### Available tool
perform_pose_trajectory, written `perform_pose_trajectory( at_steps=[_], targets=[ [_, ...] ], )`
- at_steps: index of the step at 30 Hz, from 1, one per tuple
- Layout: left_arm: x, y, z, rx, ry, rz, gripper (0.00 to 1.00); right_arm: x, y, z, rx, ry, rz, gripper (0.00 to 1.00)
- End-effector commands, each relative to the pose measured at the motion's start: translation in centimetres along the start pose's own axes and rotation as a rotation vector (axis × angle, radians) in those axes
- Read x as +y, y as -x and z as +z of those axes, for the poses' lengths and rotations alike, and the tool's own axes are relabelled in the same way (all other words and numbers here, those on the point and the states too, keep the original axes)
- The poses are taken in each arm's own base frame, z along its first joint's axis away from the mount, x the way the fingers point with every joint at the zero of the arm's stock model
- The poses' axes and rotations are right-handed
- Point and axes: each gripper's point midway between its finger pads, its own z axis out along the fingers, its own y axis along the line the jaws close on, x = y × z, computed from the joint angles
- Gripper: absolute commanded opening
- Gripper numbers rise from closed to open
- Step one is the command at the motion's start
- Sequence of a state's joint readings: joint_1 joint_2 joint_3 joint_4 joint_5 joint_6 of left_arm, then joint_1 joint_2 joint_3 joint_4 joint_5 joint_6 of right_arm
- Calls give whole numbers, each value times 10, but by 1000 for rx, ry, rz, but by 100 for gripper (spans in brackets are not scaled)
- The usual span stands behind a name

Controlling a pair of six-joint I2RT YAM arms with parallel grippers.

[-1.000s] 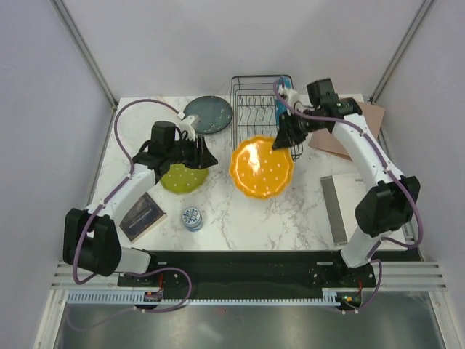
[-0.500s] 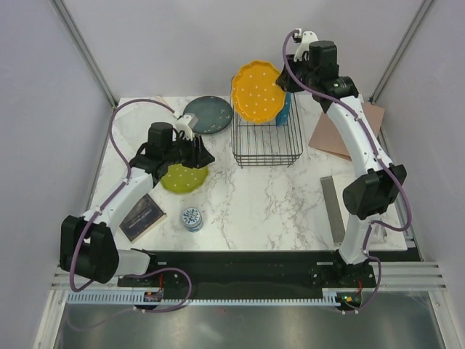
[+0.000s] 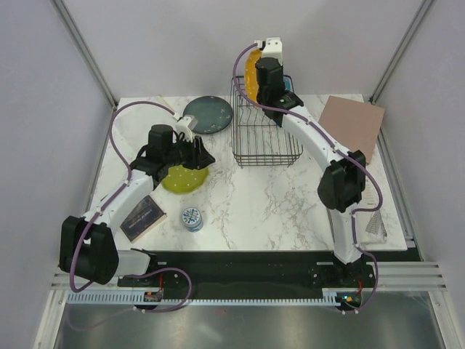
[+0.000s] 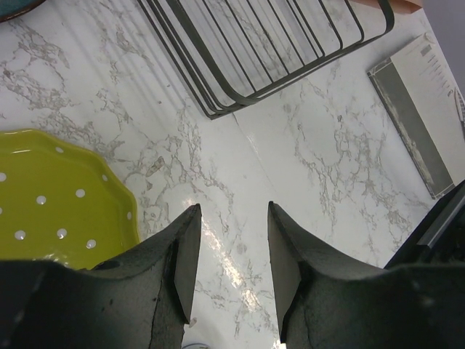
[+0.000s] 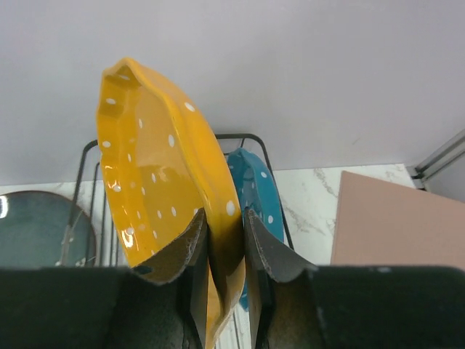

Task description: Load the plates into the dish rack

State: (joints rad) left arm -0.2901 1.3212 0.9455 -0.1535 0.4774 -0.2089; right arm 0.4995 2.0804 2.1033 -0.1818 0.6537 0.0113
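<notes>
Left of the dish rack (image 3: 265,156), lime-green plate (image 4: 51,203) cut off by the frame edge, partly covered by the left gripper (image 4: 232,211). Inside the dish rack, blue plate (image 5: 256,189) half hidden behind orange plate (image 5: 160,189).

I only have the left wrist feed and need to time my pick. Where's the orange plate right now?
Observer: The right claw pinches the orange plate upright over the dish rack, at its far end.
Operator: Rack empty otherwise?
Observer: No, a blue plate stands on edge inside, behind the orange one.
Operator: Any clutter on my side?
Observer: A small patterned tin sits on the table, on the near side of the lime-green plate.
</notes>
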Motion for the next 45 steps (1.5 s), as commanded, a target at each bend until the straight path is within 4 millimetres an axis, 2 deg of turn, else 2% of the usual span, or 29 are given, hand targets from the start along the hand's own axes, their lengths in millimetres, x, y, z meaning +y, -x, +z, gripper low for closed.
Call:
perform_pose_trajectory(
  at_steps=[1, 2, 3, 4, 6, 11, 20, 36, 37, 41, 45],
  targets=[
    [-5, 7, -2, -41, -19, 9, 49, -36, 94, -10, -263, -225, 119, 0],
    [-5, 7, -3, -43, -18, 9, 49, -36, 89, -7, -246, -244, 92, 0],
    [-6, 6, -3, -43, -20, 10, 49, -33, 73, 3, -212, -271, 47, 0],
    [-6, 6, -4, -46, -19, 7, 49, -40, 83, -1, -220, -312, 57, 0],
    [-6, 4, -4, -45, -22, 5, 49, -37, 70, 7, -194, -336, 21, 0],
    [-5, -2, -3, -41, -23, 0, 49, -41, 61, 10, -186, -376, -48, 0],
    [-4, -6, -3, -47, -24, -7, 49, -39, 29, 21, -118, -423, -160, 0],
    [-4, -10, -3, -44, -24, -10, 49, -33, -6, 36, -71, -470, -260, 0],
    [-4, -9, -3, -46, -24, -10, 49, -34, -4, 36, -75, -479, -252, 0],
    [-2, -11, -2, -41, -23, -13, 49, -36, 27, 29, -153, -449, -204, 0],
    [-2, -12, -1, -43, -25, -21, 49, -38, 47, 25, -205, -444, -238, 0]
  ],
)
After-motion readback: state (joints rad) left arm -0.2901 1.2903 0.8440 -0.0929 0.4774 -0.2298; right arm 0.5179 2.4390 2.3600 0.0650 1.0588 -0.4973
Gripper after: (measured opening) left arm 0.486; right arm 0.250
